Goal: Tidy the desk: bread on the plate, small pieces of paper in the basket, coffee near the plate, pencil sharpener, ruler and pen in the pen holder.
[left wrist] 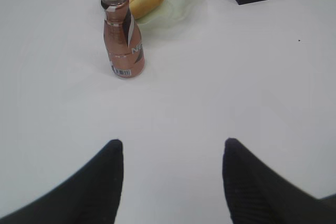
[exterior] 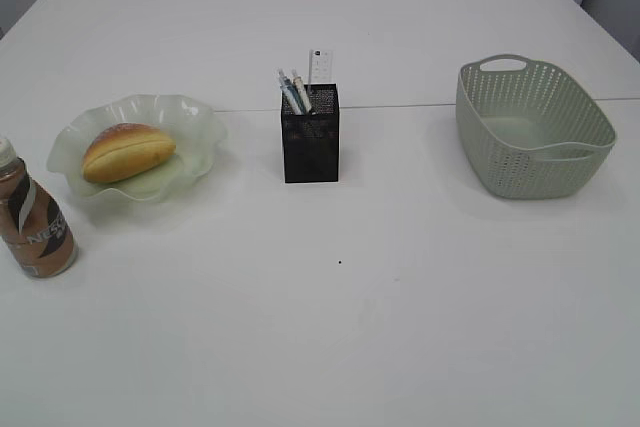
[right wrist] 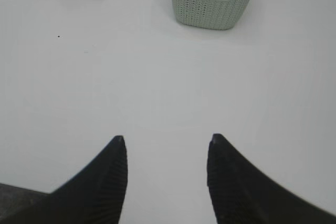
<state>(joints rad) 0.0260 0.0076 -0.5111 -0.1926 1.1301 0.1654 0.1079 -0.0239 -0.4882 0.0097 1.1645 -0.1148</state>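
The bread (exterior: 127, 151) lies in the hollow of the green plate (exterior: 196, 119) at the left of the counter (exterior: 400, 327), where the wavy rim keeps it from rolling off. The coffee bottle (exterior: 32, 222) stands upright just beside the plate, on the side nearer the camera, close enough to count as set by it but apart from the rim. In the middle the black mesh pen holder (exterior: 310, 142) carries the ruler (exterior: 320, 65) and some pens (exterior: 292, 90), all standing on end and leaning on the walls; no pencil sharpener can be made out, perhaps hidden inside. The basket (exterior: 530, 142) sits at the right; no paper lies in it. The left hand (left wrist: 172, 153) hangs over bare counter short of the bottle, wide and empty; the right hand (right wrist: 166, 150) likewise, wide and empty, short of the basket. The tidying looks finished, or close to it.
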